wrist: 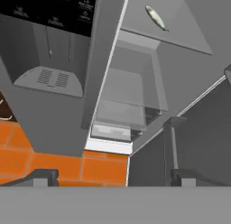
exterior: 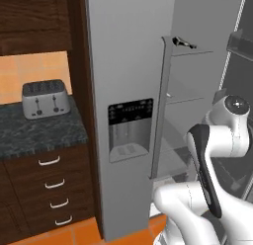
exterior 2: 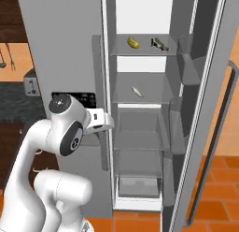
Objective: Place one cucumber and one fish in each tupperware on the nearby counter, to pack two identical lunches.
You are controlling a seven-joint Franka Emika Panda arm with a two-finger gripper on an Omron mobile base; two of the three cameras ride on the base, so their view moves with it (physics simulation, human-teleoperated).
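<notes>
Inside fridge (exterior 2: 140, 133), fish (exterior 2: 136, 91) long axis diagonal, cucumber (exterior 2: 133, 42) above

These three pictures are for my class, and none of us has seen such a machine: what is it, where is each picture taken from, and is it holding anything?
It is a white robot arm on a driving base, in a rendered kitchen. Two cameras ride on the base, behind the arm to its left and right; the third sits on the hand, looking along the gripper. The arm faces a fridge with its right door open. On the top shelf lie a cucumber and a fish; another fish lies one shelf lower. To the left, a toaster stands on the counter. The gripper is open and holds nothing.
</notes>
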